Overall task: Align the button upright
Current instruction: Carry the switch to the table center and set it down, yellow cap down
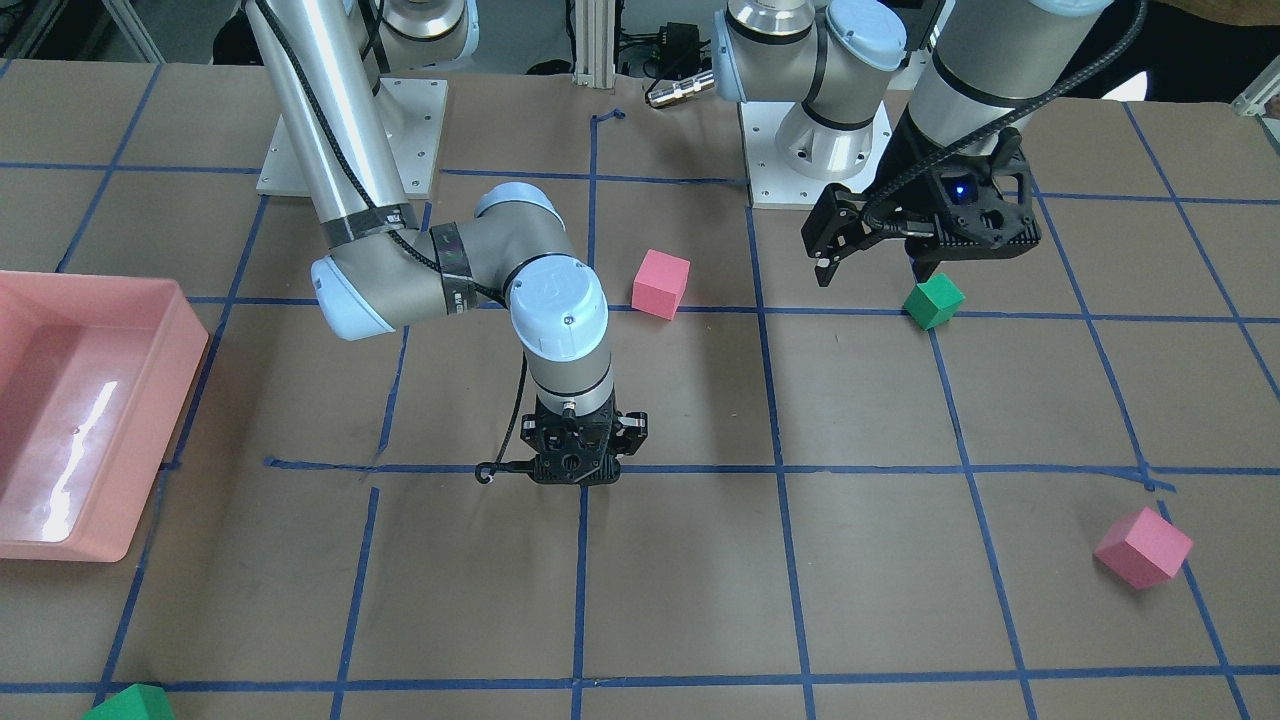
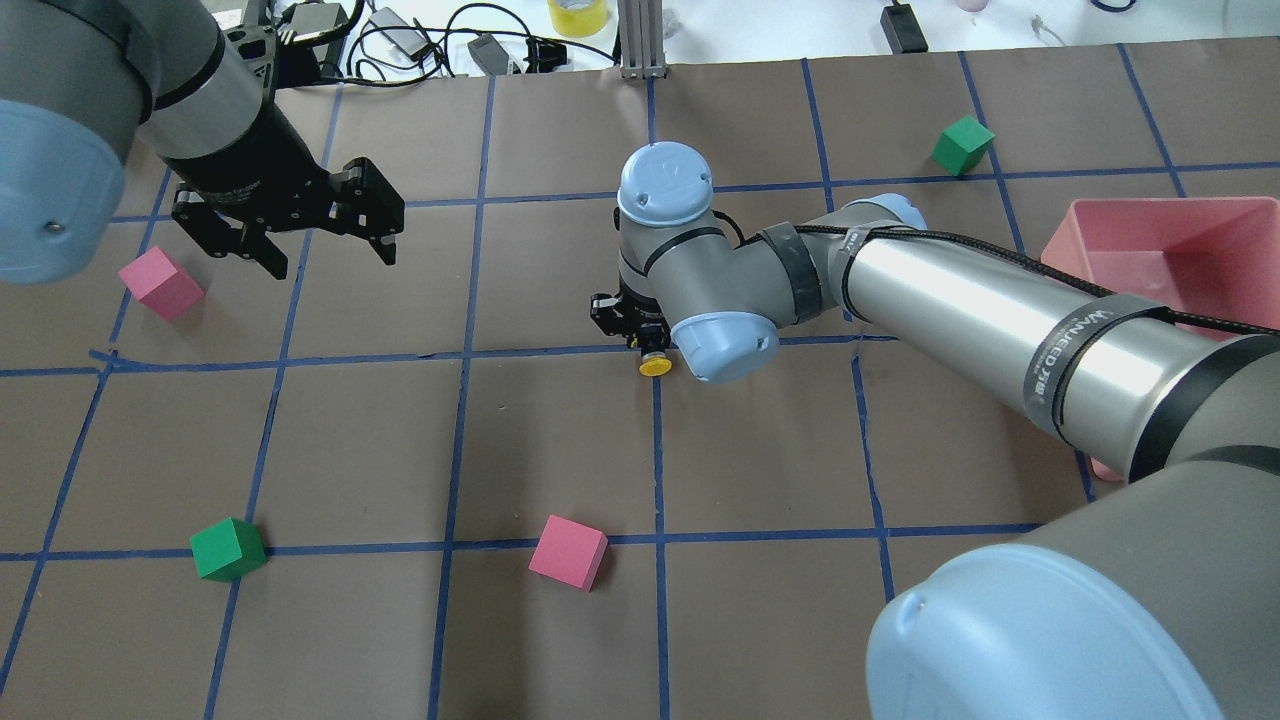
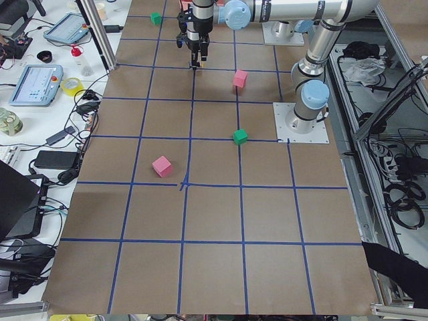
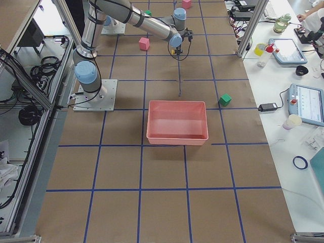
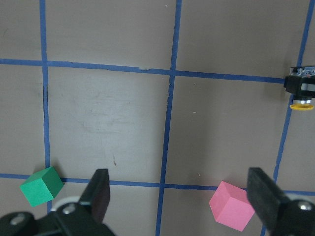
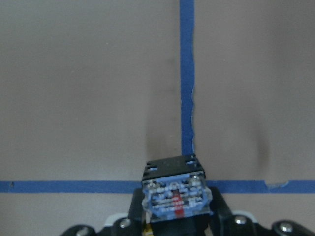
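Note:
The button shows in the overhead view as a yellow cap (image 2: 655, 366) sticking out sideways from under my right wrist, at a tape crossing in the table's middle. In the right wrist view its black block base (image 6: 176, 196) sits between the fingers. My right gripper (image 2: 648, 346) points straight down and is partly open around it, close to the paper; I cannot tell if it touches. From the front, only the gripper (image 1: 578, 478) shows and the button is hidden. My left gripper (image 2: 320, 252) hovers open and empty far to the left; it also shows in the left wrist view (image 5: 182, 196).
Pink cubes (image 2: 160, 283) (image 2: 568, 551) and green cubes (image 2: 228, 549) (image 2: 962, 144) lie scattered on the brown paper. A pink bin (image 2: 1150, 212) stands at the right, behind my right arm. Cables and tools line the far edge.

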Controlling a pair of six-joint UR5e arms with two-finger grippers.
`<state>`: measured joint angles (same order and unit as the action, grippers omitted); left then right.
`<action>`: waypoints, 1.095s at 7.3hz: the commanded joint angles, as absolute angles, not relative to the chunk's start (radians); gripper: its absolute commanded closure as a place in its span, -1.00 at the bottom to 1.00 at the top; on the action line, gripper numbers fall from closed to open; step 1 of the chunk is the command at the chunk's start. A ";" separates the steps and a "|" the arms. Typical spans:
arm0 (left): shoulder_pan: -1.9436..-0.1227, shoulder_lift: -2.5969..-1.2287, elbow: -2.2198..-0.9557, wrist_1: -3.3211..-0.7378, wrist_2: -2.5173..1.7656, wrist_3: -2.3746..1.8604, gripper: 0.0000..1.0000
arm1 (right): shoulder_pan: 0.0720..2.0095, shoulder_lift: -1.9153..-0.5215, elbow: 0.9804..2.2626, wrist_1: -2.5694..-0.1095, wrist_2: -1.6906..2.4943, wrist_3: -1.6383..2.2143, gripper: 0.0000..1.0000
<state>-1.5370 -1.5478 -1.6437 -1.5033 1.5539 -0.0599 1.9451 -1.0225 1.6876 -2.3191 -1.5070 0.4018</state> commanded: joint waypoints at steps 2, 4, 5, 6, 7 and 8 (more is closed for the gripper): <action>-1.537 -1.548 -1.646 -1.503 1.554 -0.060 -1.00 | 1.945 -1.046 1.692 -2.307 -1.505 0.397 -1.00; -1.537 -1.548 -1.647 -1.503 1.554 -0.060 -1.00 | 1.944 -1.081 1.697 -2.303 -1.506 0.393 -1.00; -1.536 -1.548 -1.644 -1.497 1.551 -0.060 -1.00 | 1.945 -1.065 1.715 -2.309 -1.509 0.396 -1.00; -1.536 -1.546 -1.643 -1.496 1.542 -0.058 -1.00 | 1.945 -1.059 1.717 -2.316 -1.511 0.397 -1.00; -1.537 -1.545 -1.644 -1.497 1.549 -0.058 -1.00 | 1.941 -1.069 1.689 -2.306 -1.525 0.384 -1.00; -1.537 -1.546 -1.644 -1.500 1.551 -0.058 -1.00 | 1.910 -1.121 1.651 -2.239 -1.522 0.365 -1.00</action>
<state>-1.5364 -1.5459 -1.6444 -1.4978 1.5482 -0.0585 1.9347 -1.0794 1.6881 -2.2917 -1.5189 0.3835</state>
